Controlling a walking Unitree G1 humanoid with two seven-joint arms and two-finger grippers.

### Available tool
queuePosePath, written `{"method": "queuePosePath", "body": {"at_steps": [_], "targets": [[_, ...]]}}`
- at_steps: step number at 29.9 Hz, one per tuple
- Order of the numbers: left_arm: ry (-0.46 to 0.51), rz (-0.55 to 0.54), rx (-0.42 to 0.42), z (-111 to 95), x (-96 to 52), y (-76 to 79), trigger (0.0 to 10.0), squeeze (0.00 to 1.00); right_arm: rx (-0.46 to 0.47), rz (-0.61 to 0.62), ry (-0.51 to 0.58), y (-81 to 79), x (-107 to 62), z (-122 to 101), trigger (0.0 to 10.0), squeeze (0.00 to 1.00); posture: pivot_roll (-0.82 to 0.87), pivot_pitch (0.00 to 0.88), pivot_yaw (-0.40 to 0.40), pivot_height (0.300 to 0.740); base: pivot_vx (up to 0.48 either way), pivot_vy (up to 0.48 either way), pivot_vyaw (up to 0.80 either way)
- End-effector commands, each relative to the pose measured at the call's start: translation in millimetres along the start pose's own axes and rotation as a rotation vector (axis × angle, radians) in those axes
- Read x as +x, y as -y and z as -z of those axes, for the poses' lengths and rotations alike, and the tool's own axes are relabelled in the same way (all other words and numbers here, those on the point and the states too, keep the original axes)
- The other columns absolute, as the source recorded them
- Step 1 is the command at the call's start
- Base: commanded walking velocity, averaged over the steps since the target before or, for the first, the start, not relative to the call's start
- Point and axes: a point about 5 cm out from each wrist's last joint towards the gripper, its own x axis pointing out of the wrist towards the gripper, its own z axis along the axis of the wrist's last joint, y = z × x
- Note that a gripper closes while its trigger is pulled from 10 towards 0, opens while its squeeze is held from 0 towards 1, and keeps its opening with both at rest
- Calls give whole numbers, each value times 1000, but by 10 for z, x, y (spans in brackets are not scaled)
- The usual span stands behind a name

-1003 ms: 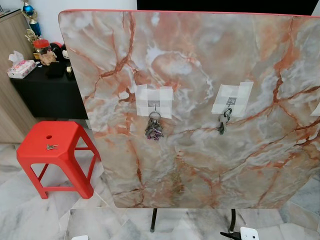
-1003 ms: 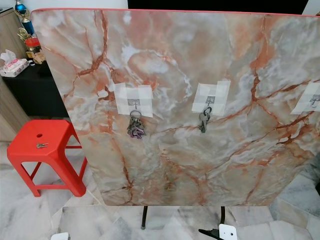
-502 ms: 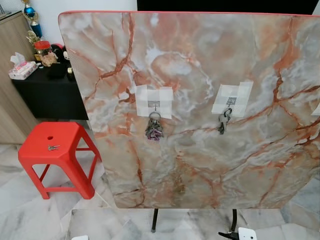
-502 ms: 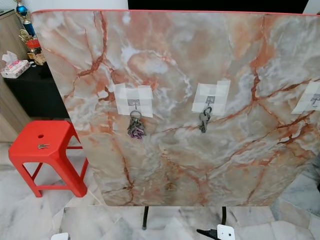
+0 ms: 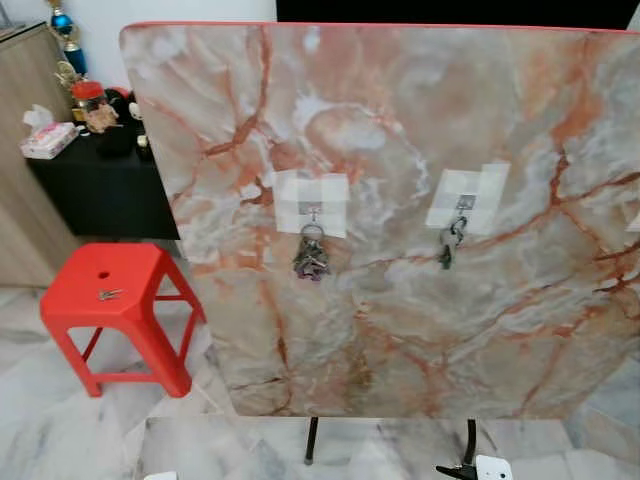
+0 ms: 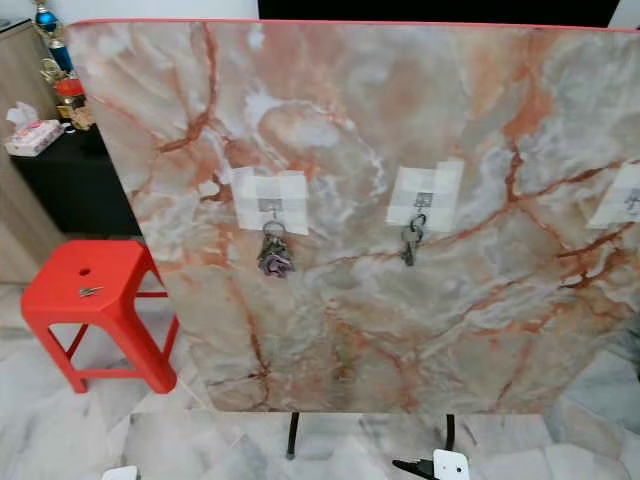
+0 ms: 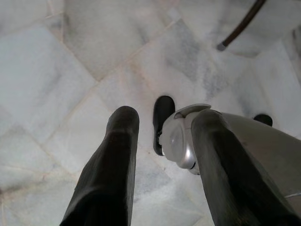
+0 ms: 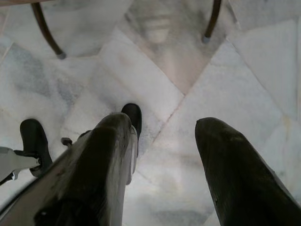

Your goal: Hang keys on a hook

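Lying centre-left of frame on red plastic stool (image 5: 118, 300): small loose key (image 5: 108, 294), light, rigid, flat, likely slippery; pinch at bow. Free taped hook (image 6: 631, 200) at right edge of marble tabletop (image 5: 400, 130). Left gripper (image 7: 162, 157) and right gripper (image 8: 162, 162) hanging over floor, fingers spread, empty.

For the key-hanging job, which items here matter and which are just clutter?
Job items:
- loose key on the red stool
- taped hooks on the marble board: left hook with key bunch, middle hook with keys, third hook at the right edge

Clutter:
- tissue box
- jar
- trophy
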Motion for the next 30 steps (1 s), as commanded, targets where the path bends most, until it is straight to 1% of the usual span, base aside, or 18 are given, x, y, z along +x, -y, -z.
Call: {"method": "queuePosePath", "body": {"at_steps": [1, 15, 30], "targets": [[-20, -13, -13, 50, -15, -46, 10000, 0, 4, -6, 3, -34, 4, -3, 10000, 0, 138, 0, -29, 740, 0, 386, 0], [-20, -12, -14, 51, -15, -46, 10000, 0, -17, -16, 0, -69, 7, 1, 10000, 0, 139, 0, -29, 740, 0, 389, 0], [-21, -9, -9, 51, -15, -45, 10000, 0, -32, -16, -3, -46, 3, 18, 10000, 0, 138, 0, -29, 740, 0, 388, 0]]}}
